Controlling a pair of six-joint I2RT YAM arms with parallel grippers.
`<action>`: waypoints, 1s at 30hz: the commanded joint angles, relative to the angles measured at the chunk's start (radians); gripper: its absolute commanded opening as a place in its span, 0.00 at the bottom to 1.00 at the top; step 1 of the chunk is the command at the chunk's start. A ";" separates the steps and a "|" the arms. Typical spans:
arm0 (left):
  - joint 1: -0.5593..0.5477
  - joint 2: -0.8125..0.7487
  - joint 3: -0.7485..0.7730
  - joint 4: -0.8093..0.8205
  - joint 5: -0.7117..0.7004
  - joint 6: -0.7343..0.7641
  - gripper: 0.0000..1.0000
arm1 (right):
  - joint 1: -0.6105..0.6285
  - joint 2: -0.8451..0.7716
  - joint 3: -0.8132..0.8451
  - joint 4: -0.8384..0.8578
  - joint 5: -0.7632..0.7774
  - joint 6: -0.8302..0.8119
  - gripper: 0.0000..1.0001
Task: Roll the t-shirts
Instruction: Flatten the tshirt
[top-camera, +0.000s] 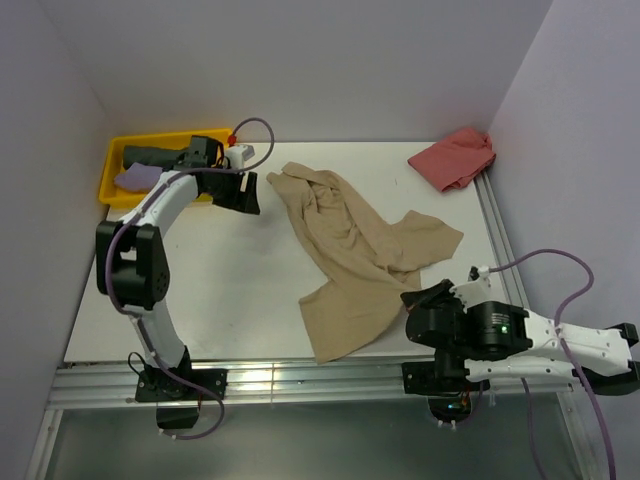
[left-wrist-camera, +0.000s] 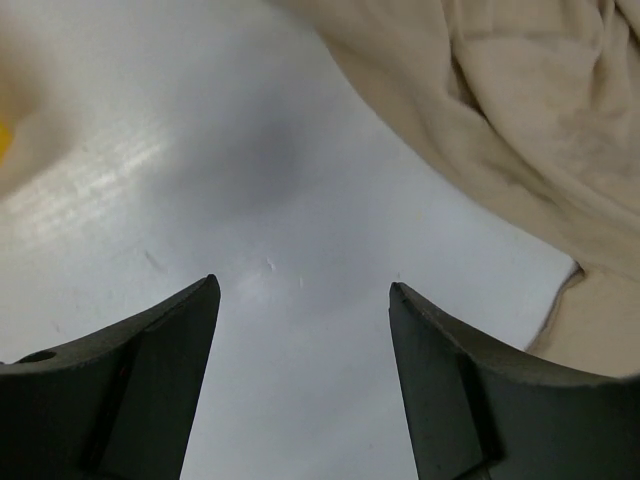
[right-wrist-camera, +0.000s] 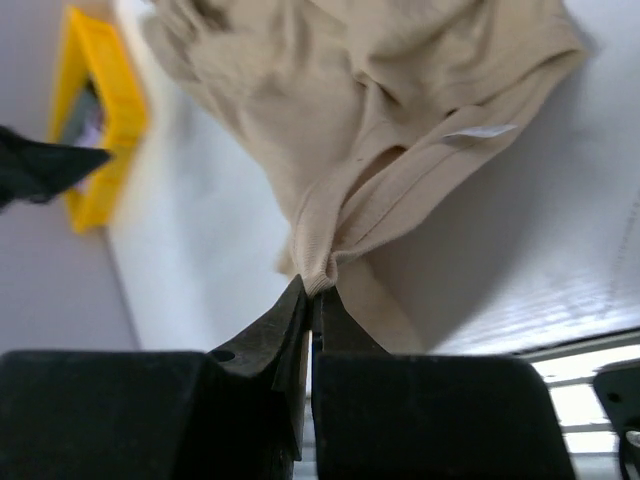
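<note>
Left gripper (left-wrist-camera: 300, 300) jaws apart over bare white table (left-wrist-camera: 200, 180); tan t-shirt (left-wrist-camera: 520, 110) upper right.

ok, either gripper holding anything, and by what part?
Right gripper pinches the tan t-shirt by a bunched stitched edge. Left gripper open, empty.

You have a yellow plastic tray (top-camera: 108, 172) at the far left corner of the white worktop (top-camera: 230, 290). An aluminium rail (top-camera: 300, 378) runs along its near edge.
</note>
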 joint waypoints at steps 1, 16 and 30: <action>-0.011 0.115 0.138 0.024 0.006 -0.086 0.75 | -0.036 -0.012 0.131 -0.131 0.147 0.140 0.00; -0.070 0.532 0.590 0.037 -0.073 -0.243 0.76 | -0.110 0.018 0.258 -0.131 0.134 -0.074 0.00; -0.134 0.516 0.605 0.094 -0.109 -0.234 0.03 | -0.147 0.038 0.329 -0.131 0.140 -0.175 0.00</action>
